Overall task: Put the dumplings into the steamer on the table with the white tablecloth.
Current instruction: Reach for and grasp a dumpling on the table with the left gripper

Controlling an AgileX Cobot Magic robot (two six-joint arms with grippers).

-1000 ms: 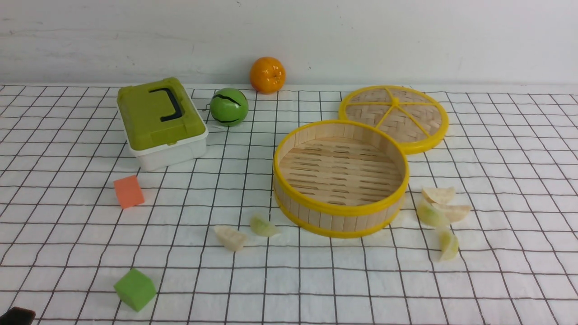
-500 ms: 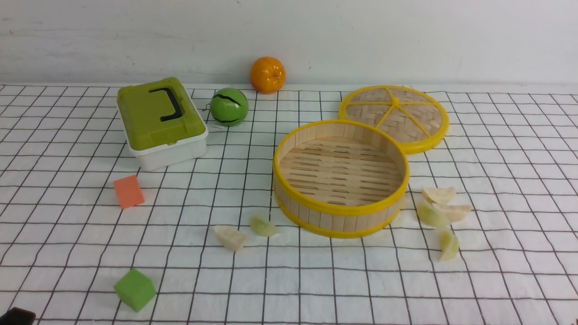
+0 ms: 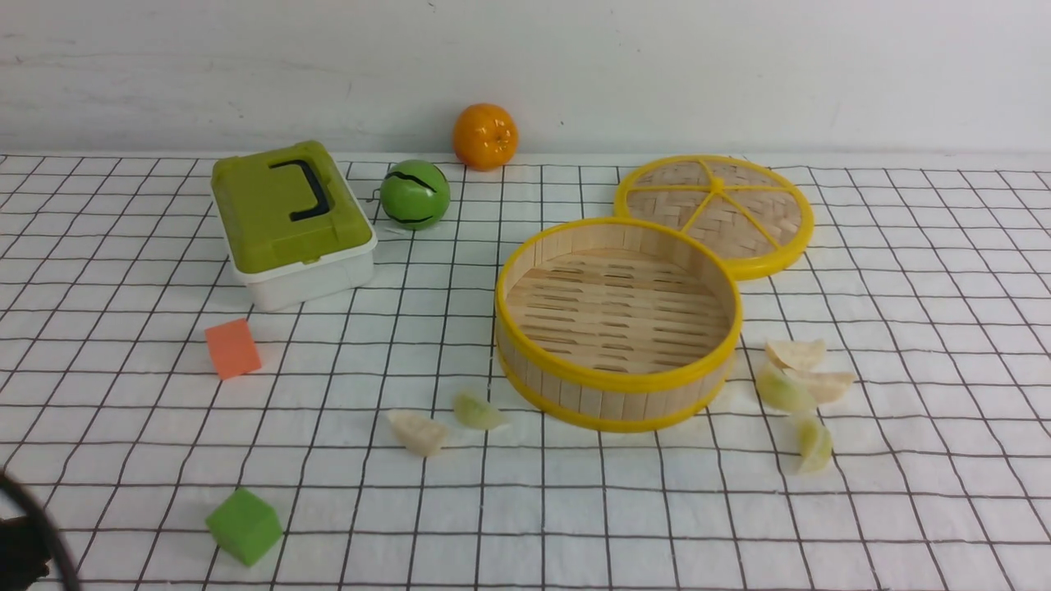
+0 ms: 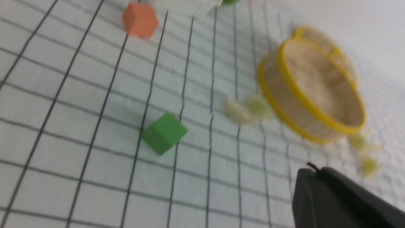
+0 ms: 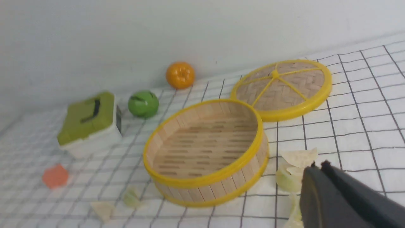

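The steamer stands right of centre on the table's white tablecloth, with nothing inside. A cream dumpling and a pale green one lie at its front left. Several more dumplings cluster at its right. In the left wrist view my left gripper is shut on nothing, well short of the steamer and the nearest dumplings. In the right wrist view my right gripper is shut and empty, its tips high above the table. In the front view, only a dark edge of my left arm shows.
The woven lid lies flat behind the steamer, touching it. A green-lidded white box, a green ball and an orange sit at the back left. An orange cube and a green cube lie front left.
The dark piece of my left arm at the front view's bottom left corner has risen and looks larger. Steamer, lid and dumplings lie where they were.
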